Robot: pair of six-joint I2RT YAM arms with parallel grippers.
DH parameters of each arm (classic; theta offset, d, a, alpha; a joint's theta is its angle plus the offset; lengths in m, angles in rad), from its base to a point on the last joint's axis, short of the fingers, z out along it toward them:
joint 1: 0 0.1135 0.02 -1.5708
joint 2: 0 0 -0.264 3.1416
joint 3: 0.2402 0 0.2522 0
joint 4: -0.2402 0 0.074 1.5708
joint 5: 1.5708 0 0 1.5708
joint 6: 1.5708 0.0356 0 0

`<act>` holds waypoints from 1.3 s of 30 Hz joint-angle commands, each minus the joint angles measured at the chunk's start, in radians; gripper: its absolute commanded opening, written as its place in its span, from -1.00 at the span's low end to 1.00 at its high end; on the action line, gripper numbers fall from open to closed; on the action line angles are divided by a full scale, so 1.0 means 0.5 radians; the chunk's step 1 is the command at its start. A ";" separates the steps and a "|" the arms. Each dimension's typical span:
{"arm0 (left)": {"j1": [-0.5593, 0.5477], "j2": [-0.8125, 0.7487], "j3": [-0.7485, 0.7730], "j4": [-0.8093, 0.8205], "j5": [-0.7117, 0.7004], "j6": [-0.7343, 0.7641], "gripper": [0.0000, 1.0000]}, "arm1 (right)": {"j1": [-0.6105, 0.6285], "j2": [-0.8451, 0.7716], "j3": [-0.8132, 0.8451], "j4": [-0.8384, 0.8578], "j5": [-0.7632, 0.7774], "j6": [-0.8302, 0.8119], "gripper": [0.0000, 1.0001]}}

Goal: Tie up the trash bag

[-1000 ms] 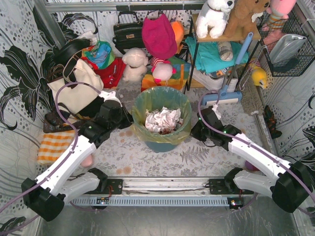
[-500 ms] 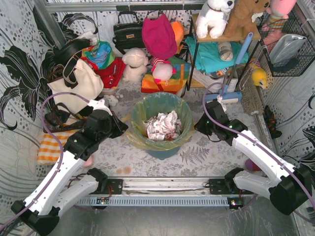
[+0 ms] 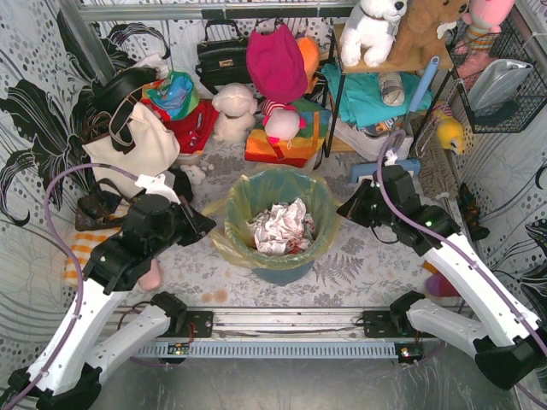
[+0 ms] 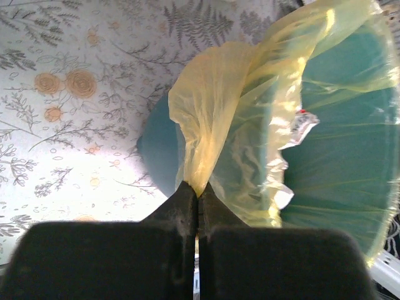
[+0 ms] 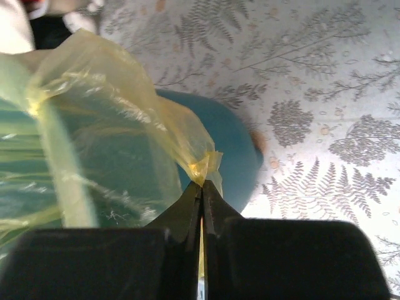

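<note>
Your left gripper (image 4: 197,192) and right gripper (image 5: 202,187), each pinched shut on opposite rim folds of the trash bag (image 3: 224,243), flank its open mouth.

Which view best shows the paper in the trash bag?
Top external: it looks down into the trash bag at the crumpled paper. Left wrist shows a white scrap through plastic; right wrist, none.

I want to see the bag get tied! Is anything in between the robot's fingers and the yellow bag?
No, nothing visible is in between. The left gripper is shut on the trash bag at its left rim, and the right gripper is shut on its right rim. The bag sits in the teal bucket.
</note>
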 commanded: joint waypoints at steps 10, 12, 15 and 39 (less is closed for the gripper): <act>-0.005 -0.010 0.266 0.000 0.232 -0.005 -1.00 | -0.011 -0.121 0.362 -0.183 -0.298 -0.127 -1.00; -0.004 0.005 0.316 -0.006 0.252 -0.006 -1.00 | -0.011 -0.132 0.390 -0.193 -0.312 -0.131 -1.00; -0.005 0.064 0.403 -0.025 0.288 0.011 -1.00 | -0.011 -0.136 0.447 -0.213 -0.337 -0.153 -1.00; -0.005 0.411 0.497 -0.018 0.325 0.203 -1.00 | -0.011 -0.040 0.502 -0.551 0.161 -0.158 -0.46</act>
